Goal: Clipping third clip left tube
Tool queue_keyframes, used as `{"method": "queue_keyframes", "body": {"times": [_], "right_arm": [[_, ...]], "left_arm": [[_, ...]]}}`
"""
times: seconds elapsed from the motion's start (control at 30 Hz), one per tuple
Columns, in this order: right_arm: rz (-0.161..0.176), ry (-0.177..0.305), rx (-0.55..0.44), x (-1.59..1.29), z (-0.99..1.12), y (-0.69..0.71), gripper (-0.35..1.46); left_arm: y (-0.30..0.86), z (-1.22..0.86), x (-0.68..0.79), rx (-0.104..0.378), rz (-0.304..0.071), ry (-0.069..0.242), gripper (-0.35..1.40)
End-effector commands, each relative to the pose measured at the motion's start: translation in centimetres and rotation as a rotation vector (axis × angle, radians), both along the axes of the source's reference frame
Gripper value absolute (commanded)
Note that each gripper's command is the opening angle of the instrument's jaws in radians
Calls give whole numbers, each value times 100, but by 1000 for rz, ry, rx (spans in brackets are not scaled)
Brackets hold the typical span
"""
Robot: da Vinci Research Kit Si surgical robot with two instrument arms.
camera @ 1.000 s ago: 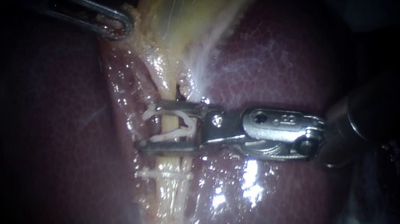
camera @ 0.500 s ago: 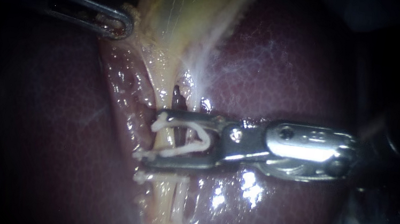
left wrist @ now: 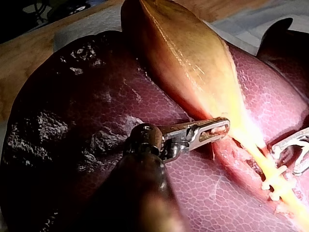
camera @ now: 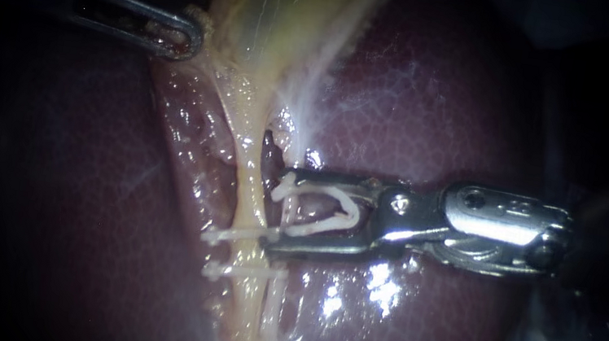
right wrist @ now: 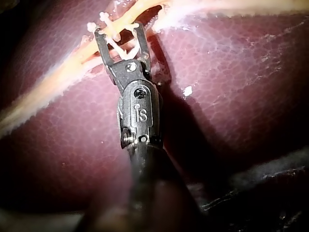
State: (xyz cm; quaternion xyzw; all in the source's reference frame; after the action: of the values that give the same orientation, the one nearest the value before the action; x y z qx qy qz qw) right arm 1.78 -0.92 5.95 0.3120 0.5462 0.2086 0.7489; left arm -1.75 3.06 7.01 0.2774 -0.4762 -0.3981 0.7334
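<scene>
You have no label, brand, number or sign to read here; the only marks are small stamped ones on your right instrument's (right wrist: 119, 30) silver metal housing (right wrist: 140, 108).

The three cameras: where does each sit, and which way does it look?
Endoscope: close above the liver, facing down at the tube; shows left instrument and right instrument, jaws open around an open clip.
Left wrist: on the left arm, looking along its instrument towards the gallbladder.
Right wrist: on the right arm, looking along its instrument at the tube.
Shared: all three show the tube and its two clips.
</scene>
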Motion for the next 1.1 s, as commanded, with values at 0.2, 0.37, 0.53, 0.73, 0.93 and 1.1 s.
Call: {"method": "queue_keyframes", "body": {"times": [0.2, 0.37, 0.53, 0.73, 0.93, 1.1], "right_arm": [[-14, -2, 42, 2, 36, -10, 47], [-28, -2, 86, 8, 60, -11, 47], [-44, 18, 127, 17, 70, -9, 47], [-35, 82, 218, 32, 74, -4, 47], [-33, 130, 277, 51, 73, 2, 48], [-16, 162, 303, 59, 69, 8, 48]], "left_arm": [[-1, 0, 0, 0, 0, 0, -35], [-1, 1, 0, -1, -1, 1, -35], [-1, 2, 0, -1, 2, -1, -35], [-2, 4, -1, -2, 1, -1, -35], [-3, 5, -1, -1, 4, -2, -35], [-3, 7, -2, -1, 5, -3, -35]]}}
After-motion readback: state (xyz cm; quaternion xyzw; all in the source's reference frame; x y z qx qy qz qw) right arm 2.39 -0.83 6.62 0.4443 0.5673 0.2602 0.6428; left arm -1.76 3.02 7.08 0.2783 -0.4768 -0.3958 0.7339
